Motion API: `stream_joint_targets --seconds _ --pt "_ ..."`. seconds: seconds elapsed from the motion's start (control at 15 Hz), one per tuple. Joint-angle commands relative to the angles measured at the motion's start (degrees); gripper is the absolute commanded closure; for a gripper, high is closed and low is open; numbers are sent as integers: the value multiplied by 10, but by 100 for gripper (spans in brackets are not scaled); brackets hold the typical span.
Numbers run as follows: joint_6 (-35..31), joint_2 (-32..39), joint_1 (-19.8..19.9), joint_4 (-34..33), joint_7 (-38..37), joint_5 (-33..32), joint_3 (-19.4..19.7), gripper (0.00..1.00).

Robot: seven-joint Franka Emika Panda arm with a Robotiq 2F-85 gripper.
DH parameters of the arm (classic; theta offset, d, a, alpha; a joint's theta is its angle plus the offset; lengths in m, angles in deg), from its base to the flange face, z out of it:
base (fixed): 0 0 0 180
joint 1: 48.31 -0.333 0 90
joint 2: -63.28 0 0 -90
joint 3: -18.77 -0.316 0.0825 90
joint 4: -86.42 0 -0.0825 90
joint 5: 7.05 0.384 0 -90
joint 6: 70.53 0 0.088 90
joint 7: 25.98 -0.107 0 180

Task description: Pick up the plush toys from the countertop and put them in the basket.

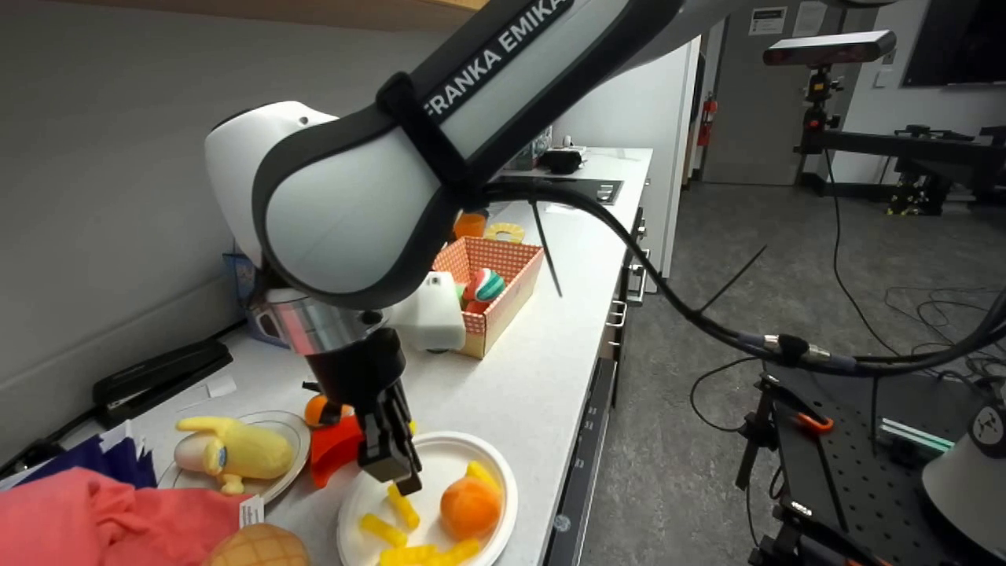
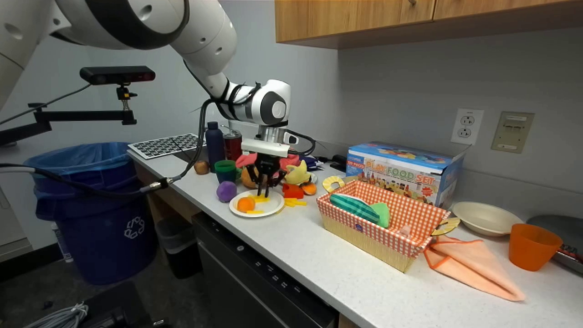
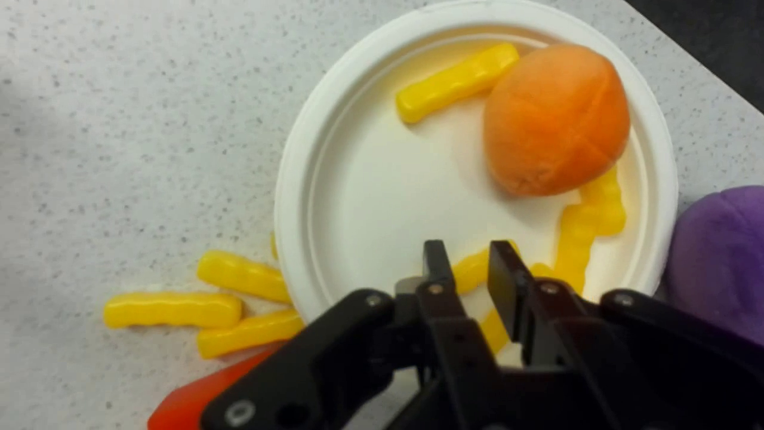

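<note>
a round white plate (image 3: 382, 185) with a ridged rim carries one orange plush ball (image 3: 555, 119), fuzzy and seamed, and several glossy, wavy yellow sticks (image 3: 456, 83), too overlapped to count; three more, and a sliver of another, lie by the rim on the speckled counter (image 3: 119, 149). one purple plush ball (image 3: 725, 263) sits just beside. the pincer (image 3: 467, 249) stands above the plate, jaws narrowly parted and empty. in an exterior view, the rectangular basket (image 2: 360, 239), check-lined, holds one striped green toy (image 2: 355, 208) and one light-green toy (image 2: 381, 215).
</note>
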Motion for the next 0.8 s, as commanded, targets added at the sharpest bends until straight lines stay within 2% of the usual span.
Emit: stream_joint_targets --seconds 0.0,0.4,0.73 --pt "16 -10 6 6 -4 -7 -6 44" --pt "43 -32 10 42 -2 0 -9 1" --pt "53 -41 9 67 2 -1 -12 0"
